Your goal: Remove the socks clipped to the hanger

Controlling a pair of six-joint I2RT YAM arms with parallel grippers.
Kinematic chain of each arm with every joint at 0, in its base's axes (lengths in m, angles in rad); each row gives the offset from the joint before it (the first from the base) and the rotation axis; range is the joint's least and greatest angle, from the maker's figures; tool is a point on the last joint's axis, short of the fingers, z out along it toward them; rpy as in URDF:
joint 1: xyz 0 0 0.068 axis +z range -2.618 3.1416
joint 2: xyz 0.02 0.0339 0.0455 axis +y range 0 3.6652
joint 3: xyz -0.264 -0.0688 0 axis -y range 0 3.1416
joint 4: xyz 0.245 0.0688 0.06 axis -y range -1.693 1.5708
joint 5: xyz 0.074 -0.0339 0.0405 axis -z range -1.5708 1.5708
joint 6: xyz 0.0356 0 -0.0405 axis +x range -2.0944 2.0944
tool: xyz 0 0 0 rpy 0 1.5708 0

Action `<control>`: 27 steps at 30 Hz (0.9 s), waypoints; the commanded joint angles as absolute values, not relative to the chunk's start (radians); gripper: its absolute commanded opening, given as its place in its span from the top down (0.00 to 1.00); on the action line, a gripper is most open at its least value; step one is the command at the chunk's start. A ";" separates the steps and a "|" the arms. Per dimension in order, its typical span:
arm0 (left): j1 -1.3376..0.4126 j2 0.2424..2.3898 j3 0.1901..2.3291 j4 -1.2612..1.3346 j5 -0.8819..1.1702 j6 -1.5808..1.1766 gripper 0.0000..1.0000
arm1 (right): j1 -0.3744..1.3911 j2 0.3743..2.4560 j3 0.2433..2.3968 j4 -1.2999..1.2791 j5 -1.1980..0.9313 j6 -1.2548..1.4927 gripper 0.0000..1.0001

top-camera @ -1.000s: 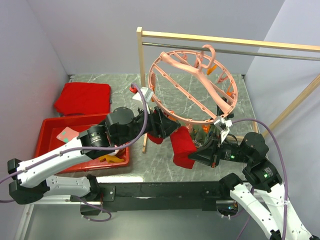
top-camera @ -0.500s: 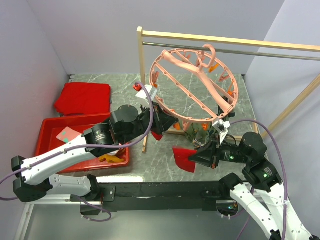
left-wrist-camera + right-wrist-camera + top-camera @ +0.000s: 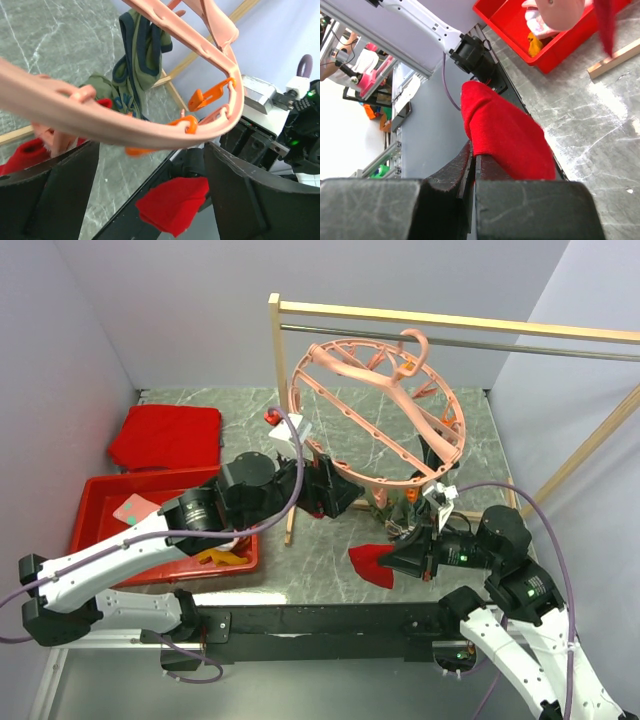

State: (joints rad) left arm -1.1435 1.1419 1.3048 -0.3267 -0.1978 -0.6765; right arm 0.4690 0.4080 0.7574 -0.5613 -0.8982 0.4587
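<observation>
Gripping red sock (image 3: 371,566), right tool (image 3: 393,560) drawn lower, off hanger (image 3: 355,365).

The hanger (image 3: 125,125) crosses the open left claw (image 3: 150,155).

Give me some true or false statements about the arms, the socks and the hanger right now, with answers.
1. The right gripper is shut on a red sock. True.
2. The hanger is lying flat. False: it hangs from the metal rail.
3. An olive green sock hangs from the hanger. True.
4. The left gripper is clamped shut. False: its jaws stand open either side of the hanger's ring.
5. The red bin is empty. False: a pink sock and a yellow sock lie in it.
</observation>
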 commanded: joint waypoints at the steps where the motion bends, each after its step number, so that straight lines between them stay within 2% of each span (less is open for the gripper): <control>1: -1.146 1.063 1.275 -0.336 -0.167 -0.699 0.11 | 0.476 0.434 0.765 -0.545 -0.893 0.446 1.00; 9: -1.146 1.011 1.201 -0.347 -0.011 -0.693 0.18 | 0.477 0.474 0.782 -0.545 -0.894 0.434 1.00; 18: -1.146 1.146 1.216 -0.324 0.289 -0.680 0.22 | 0.476 0.503 0.796 -0.500 -0.916 0.456 1.00; 27: -1.146 1.193 1.207 -0.322 0.413 -0.666 0.31 | 0.474 0.494 0.793 -0.459 -0.897 0.483 1.00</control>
State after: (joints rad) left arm -1.1435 1.2076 1.2098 -0.3580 0.3260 -0.6918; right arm 0.4690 0.4961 0.7589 -0.5266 -0.9031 0.4618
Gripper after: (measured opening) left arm 0.712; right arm 0.017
